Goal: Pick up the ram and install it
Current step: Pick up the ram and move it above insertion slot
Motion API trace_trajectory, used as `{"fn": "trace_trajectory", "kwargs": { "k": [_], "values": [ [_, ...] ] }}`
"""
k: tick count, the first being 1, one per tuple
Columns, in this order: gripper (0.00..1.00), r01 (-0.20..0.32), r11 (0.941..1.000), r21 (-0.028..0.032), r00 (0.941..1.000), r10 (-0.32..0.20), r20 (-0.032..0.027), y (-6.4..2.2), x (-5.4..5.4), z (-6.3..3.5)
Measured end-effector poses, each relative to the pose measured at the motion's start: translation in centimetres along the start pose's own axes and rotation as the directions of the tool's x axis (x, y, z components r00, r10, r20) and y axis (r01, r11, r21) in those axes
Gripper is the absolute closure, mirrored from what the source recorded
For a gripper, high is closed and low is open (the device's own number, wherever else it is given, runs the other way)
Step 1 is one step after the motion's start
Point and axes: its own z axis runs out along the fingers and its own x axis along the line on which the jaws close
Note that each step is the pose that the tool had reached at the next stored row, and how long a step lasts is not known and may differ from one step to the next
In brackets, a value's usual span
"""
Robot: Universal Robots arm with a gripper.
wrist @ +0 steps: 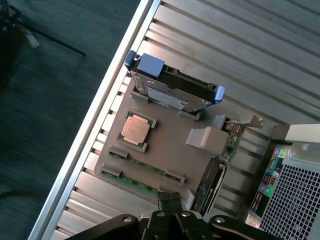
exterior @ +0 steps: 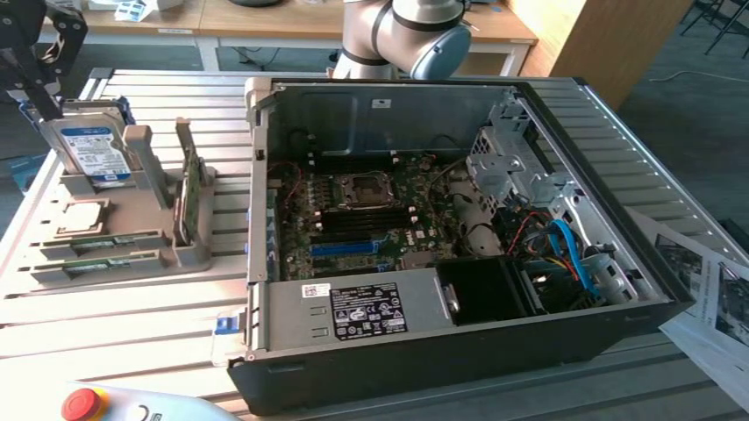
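Two ram sticks [wrist: 145, 166] lie flat in slots of a grey holder [wrist: 165, 145], thin green strips between grey clips. In the exterior view the ram [exterior: 101, 241] lies at the holder's near end, at the exterior view's left of the open computer case [exterior: 468, 351]. My gripper [wrist: 169, 197] hangs high above the holder, its black fingers shut together with nothing between them. In the exterior view the gripper [exterior: 49, 103] is at the far left, above the hard drive. Black slots [exterior: 363, 221] run across the motherboard inside the case.
The holder also carries a silver hard drive with a blue label [exterior: 91, 145], a square processor [wrist: 136, 129] and an upright green card [exterior: 188, 189]. The slatted metal table [exterior: 117, 324] ends close beside the holder. A red stop button [exterior: 80, 403] sits at the front. Papers [exterior: 714, 298] lie at the right.
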Motion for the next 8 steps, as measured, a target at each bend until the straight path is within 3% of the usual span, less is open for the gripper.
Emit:
{"fn": "trace_trajectory", "kwargs": {
  "k": [8],
  "values": [
    [0.9, 0.086, 0.9963, -0.0022, 0.9963, -0.086, -0.0037, 0.0, 0.0, 0.0]
  ]
}}
